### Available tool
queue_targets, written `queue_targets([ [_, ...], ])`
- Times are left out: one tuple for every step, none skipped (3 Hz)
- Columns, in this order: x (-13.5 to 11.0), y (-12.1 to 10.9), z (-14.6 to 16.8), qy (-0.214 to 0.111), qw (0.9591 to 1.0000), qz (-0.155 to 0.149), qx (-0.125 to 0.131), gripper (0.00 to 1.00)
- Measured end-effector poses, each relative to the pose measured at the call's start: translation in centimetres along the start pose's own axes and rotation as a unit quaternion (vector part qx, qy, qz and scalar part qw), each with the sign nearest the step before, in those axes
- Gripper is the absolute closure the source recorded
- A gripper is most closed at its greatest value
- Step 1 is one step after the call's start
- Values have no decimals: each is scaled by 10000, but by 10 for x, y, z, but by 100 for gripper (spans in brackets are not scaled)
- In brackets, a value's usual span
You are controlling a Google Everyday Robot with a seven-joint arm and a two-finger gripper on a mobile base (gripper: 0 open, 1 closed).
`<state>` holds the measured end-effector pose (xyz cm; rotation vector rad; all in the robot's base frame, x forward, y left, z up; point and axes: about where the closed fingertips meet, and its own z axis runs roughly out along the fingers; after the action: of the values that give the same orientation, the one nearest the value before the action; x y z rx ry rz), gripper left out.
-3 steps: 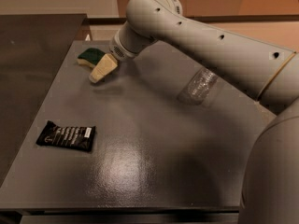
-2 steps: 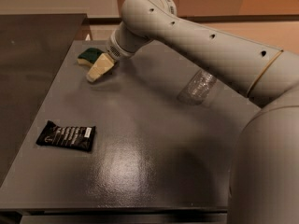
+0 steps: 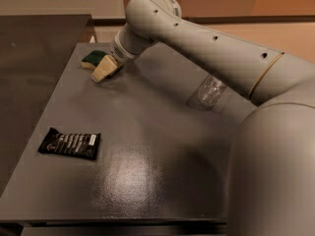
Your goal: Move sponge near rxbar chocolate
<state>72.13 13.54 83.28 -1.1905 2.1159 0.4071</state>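
The sponge (image 3: 93, 58) lies at the far left corner of the bench (image 3: 147, 132), the pincer (image 3: 104, 69) just beside it; spread or pressed together, I cannot tell. The rxbar chocolate (image 3: 70, 143) lies well apart, near the front left corner.

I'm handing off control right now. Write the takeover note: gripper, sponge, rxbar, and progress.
Gripper: low over the table's far left corner as viewed, right beside the sponge; spread or pressed together, I cannot tell.
Sponge: resting on the table at that far corner.
Rxbar chocolate: flat near the front left edge, well apart from the sponge.
Clear bottle: lying on the right side.
Done: approach. Left: grasp the sponge, carry it to the bar, set it down beside it.
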Motion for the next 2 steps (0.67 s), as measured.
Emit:
queue_targets([
  [-4,-1,1,-68,10000,42,-27,40],
  [-9,2,-6,-177,9998,-11,-41,64],
])
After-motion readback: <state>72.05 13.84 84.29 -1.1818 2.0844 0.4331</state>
